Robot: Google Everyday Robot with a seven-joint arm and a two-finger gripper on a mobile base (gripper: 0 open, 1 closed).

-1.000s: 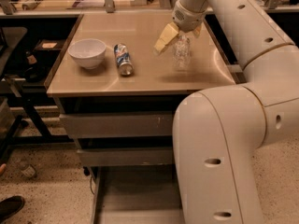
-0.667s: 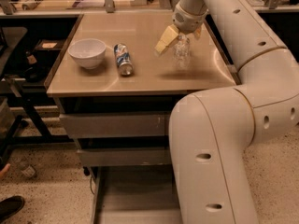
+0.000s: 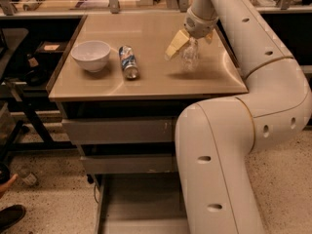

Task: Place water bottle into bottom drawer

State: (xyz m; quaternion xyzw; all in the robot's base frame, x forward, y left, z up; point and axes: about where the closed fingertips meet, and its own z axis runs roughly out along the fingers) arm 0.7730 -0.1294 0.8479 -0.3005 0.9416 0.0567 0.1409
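Gripper: our gripper is over the far right part of the table, right at the bottle
Grip: it is open, not pinching the bottle, just sitting around it
Bottle: it stands up under the gripper, on the table top, well apart from the bottom drawer
Bottom drawer: pulled out down low, and the part we can see has nothing in it
Done: we think only the reach for the bottle
Left: we must carry the bottle down and let it go in the drawer
Leave alone: the bowl and the can
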